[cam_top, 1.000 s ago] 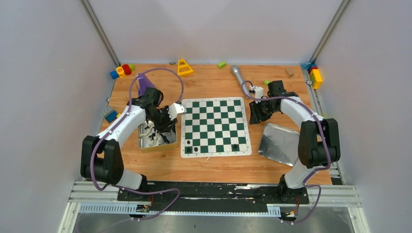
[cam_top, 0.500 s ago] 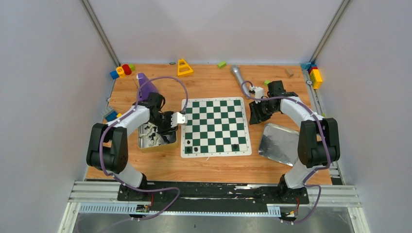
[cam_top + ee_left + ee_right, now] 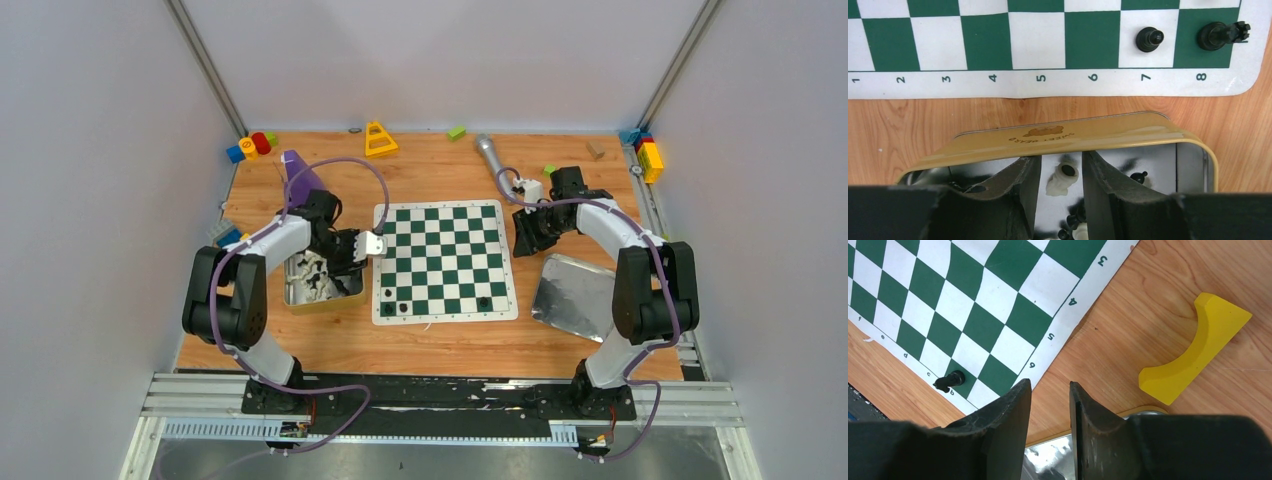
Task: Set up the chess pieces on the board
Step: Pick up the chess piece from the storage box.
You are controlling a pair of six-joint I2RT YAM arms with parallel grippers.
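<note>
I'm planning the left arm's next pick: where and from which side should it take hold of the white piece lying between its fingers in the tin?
Grip the white piece across its narrow body, coming straight down from above. It lies on its side in the tin, close to the right wall, so a sideways approach looks blocked. The left gripper already straddles it, jaws apart and not touching.

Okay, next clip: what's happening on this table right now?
Two arms are setting up a chess set. The left gripper hangs over the yellow tin of loose pieces, a white piece between its parted fingers, not clearly gripped. The right gripper hovers empty beside the board, near a yellow arch block. Only four black pieces stand on the board so far, along its near edge.
</note>
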